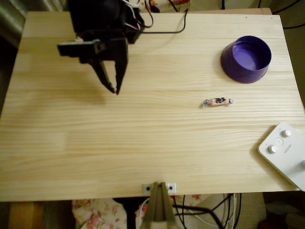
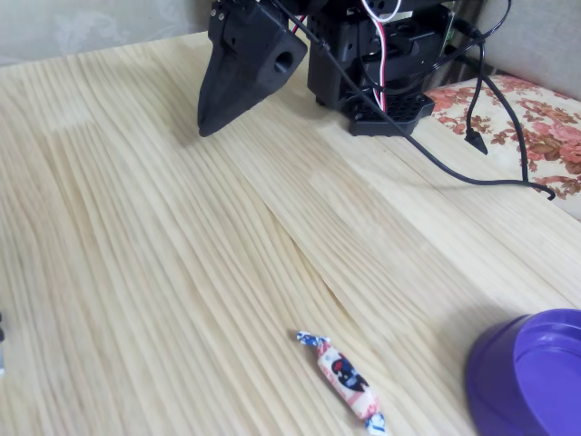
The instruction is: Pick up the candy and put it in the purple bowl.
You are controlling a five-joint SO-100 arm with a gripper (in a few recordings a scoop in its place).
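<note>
**Candy lies well off to the pincer's side, long axis crosswise**

In the overhead view the pincer (image 1: 114, 88) hangs over the upper left part of the worktop (image 1: 143, 152), its two black fingers drawn to a narrow gap at the tips and holding nothing. The candy (image 1: 217, 101) rests flat on the wood, well apart from the pincer: far to its right in that view and a little lower in the picture. Its twisted ends point left and right there, so the long axis runs almost along the line from pincer to sweet. The purple bowl (image 1: 246, 58) stands beyond the candy, further right of the pincer and higher in the picture, near the sweet but not touching it.

The fixed view shows the same spread from the side: the pincer (image 2: 211, 123) at the far end, the candy (image 2: 343, 378) close to the camera, the purple bowl (image 2: 531, 377) just to its right.

My reading is that the reach has not begun. The coming move likely calls for a long sideways swing, wider fingers, and a wrist turn so they close across the wrapper's short width.
</note>
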